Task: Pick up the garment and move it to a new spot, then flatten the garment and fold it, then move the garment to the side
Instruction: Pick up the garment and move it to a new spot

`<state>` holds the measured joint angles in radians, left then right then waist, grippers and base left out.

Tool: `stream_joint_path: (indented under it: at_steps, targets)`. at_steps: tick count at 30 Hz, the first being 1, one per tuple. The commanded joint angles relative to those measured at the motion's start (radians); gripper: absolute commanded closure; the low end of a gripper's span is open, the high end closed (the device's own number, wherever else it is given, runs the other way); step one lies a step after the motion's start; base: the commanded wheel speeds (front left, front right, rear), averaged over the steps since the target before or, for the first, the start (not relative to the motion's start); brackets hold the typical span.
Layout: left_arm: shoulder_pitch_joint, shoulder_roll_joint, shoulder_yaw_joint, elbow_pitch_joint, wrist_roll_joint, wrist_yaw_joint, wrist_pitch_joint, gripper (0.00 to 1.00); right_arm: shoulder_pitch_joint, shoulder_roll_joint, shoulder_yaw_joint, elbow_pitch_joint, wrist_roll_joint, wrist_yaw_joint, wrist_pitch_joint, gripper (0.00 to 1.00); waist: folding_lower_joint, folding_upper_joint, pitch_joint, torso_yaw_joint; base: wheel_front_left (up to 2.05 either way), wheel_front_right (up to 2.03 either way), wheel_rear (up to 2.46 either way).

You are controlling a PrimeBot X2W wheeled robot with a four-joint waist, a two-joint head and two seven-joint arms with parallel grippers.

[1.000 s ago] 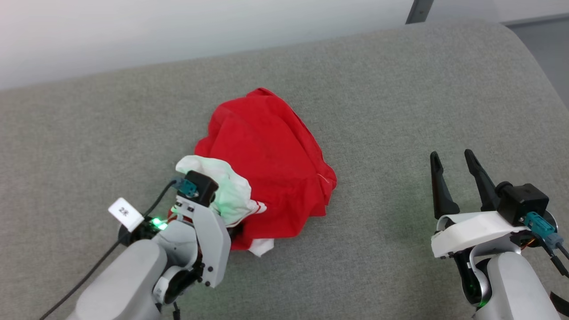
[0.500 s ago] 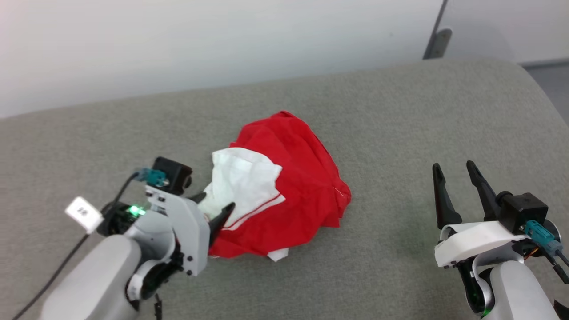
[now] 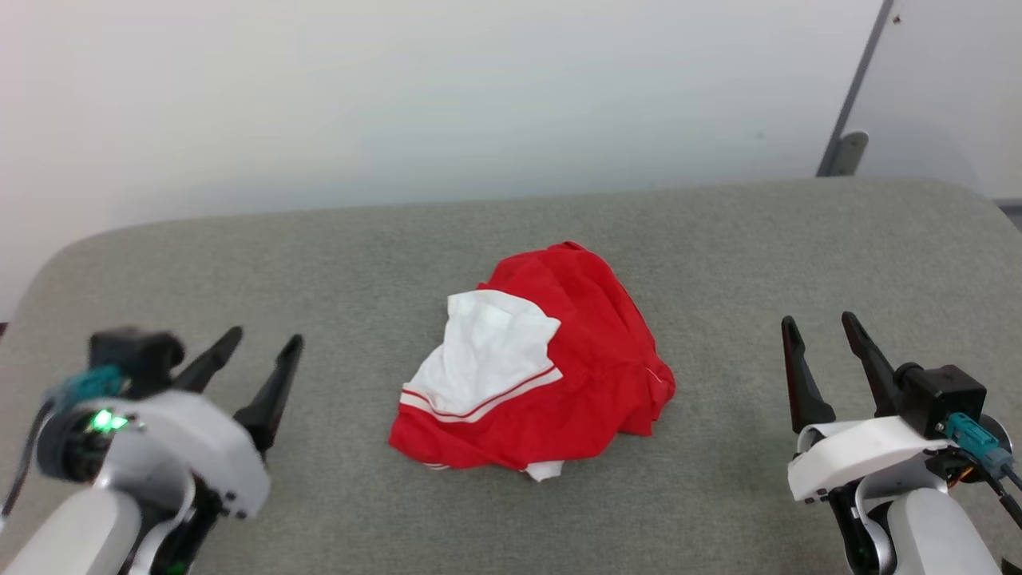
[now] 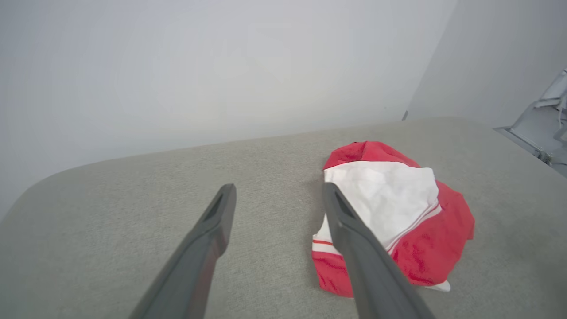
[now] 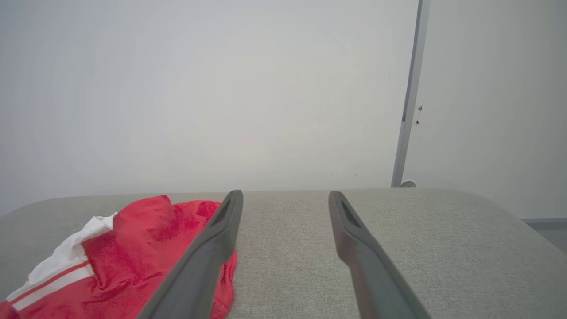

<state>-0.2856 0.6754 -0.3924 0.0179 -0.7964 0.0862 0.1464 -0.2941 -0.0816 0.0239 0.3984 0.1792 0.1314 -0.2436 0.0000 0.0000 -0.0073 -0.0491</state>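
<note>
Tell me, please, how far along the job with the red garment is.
Done: the left pincer has let go of the garment, which it held a second ago, so the first move looks finished. In hand: nothing; it and the right pincer stand open, apart from the garment. Left: the garment lies crumpled on the grey surface, so flattening, folding and moving aside remain.

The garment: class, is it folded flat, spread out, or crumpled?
Crumpled: the garment lies in a rumpled heap, its white sleeve draped over uneven red creases.
</note>
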Motion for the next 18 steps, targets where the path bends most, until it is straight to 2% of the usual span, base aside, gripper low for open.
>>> stream_joint_path:
  at_steps: [1,10,18]
  targets:
    - [0.040,0.009,0.017,-0.010,-0.005,0.001,-0.041,0.00,0.022,-0.004,-0.001,-0.001,0.008,-0.001,0.003,0.00,0.0000,0.0000,-0.025,0.023,0.00,0.00,0.00]
    - [0.197,0.030,0.122,-0.016,-0.044,0.017,-0.207,0.00,0.047,-0.019,-0.013,0.000,0.019,-0.001,0.000,0.00,0.0000,0.0000,-0.058,0.052,0.00,0.00,0.00]
    - [0.315,0.022,0.192,0.015,-0.088,0.001,-0.326,0.00,0.078,-0.020,-0.036,-0.002,0.017,-0.001,-0.002,0.00,0.0000,0.0000,-0.077,0.086,0.00,0.00,0.00]
